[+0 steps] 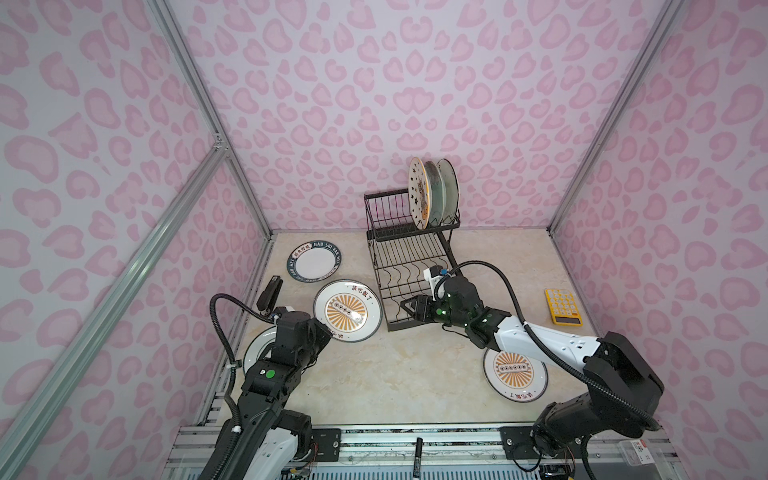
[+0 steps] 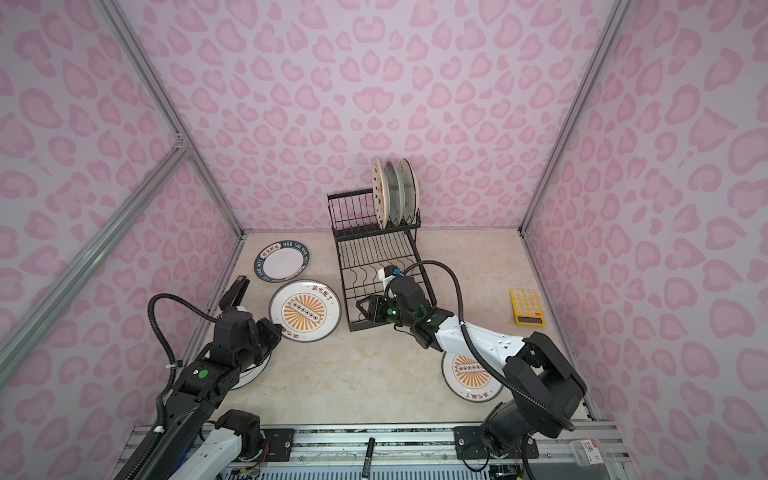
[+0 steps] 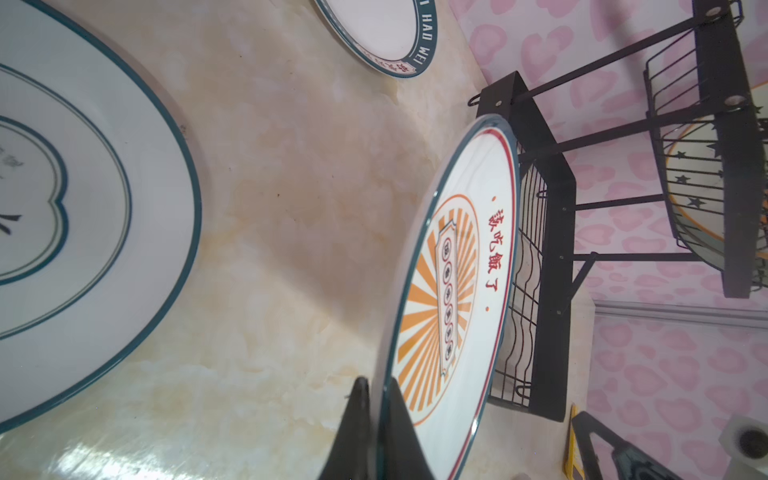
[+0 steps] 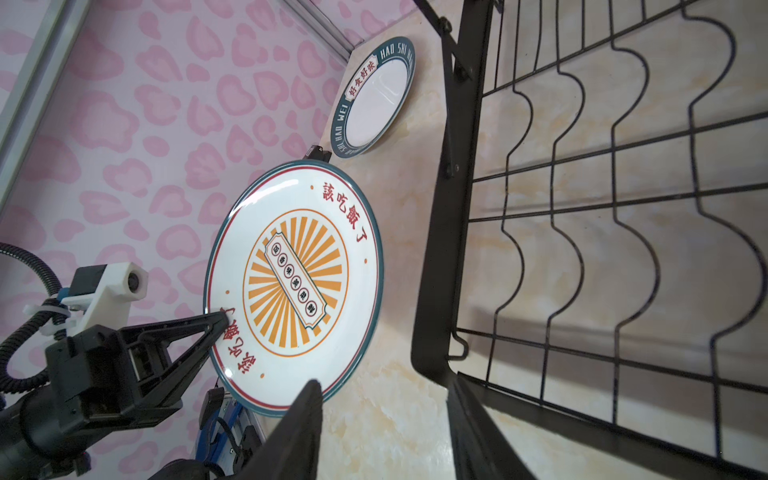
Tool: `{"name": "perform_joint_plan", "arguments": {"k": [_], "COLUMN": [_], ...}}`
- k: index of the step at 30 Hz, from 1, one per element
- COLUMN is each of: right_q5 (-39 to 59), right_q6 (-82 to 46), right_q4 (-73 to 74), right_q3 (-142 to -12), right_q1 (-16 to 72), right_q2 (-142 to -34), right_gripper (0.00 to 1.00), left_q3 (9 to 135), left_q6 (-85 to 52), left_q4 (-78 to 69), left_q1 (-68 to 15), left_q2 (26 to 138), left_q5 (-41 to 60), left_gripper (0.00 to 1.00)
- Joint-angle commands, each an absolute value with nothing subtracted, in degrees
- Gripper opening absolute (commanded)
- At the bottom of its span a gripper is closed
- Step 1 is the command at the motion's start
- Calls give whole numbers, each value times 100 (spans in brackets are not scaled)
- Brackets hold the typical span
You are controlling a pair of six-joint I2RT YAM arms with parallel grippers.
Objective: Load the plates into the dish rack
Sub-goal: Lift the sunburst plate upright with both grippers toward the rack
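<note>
In both top views the black wire rack (image 1: 409, 266) (image 2: 374, 266) stands centre on a glossy beige marble-look table (image 1: 415, 374), pink spotted walls (image 1: 415, 83) behind; three round plates (image 1: 434, 195) upright in its top tier, sunburst plate (image 1: 347, 311) just left. Left wrist view: left gripper (image 3: 377, 382) clamps that plate's rim. Right wrist view: right gripper (image 4: 384, 380), fingers apart, beside the rack corner.

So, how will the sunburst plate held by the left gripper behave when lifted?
The sunburst plate looks like glazed ceramic: probably stiff and heavy. Its glossy surface may slip, since the left gripper pinches only the rim. A knock on the dish rack could chip it.
</note>
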State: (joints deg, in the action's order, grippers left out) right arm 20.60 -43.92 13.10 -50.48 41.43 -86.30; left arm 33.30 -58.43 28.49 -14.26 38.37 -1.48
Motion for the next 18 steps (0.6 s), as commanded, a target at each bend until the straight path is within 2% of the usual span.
{"name": "perform_joint_plan", "arguments": {"k": [1, 8, 13, 18], "right_q5": [2180, 2344, 2528, 2637], "right_q6": [-4274, -4240, -4365, -4473], "right_q4": [1297, 1327, 1509, 1689], "right_q3": [-5129, -5383, -5446, -5437], "right_q1": [4062, 3969, 3966, 3964], "right_q2": [-8648, -8804, -8962, -9009], "right_gripper": [52, 61, 61, 56], "left_q3": [3456, 3456, 3394, 3296], "left_q6": [-5557, -5327, -5293, -5335], "left_q4": [2099, 1451, 944, 538], "left_q1": [-1423, -1428, -1417, -1416], "left_q2": [3884, 4012, 4128, 4243], "left_q5": [313, 900, 1319, 1613], "left_gripper": [4, 4, 4, 3]}}
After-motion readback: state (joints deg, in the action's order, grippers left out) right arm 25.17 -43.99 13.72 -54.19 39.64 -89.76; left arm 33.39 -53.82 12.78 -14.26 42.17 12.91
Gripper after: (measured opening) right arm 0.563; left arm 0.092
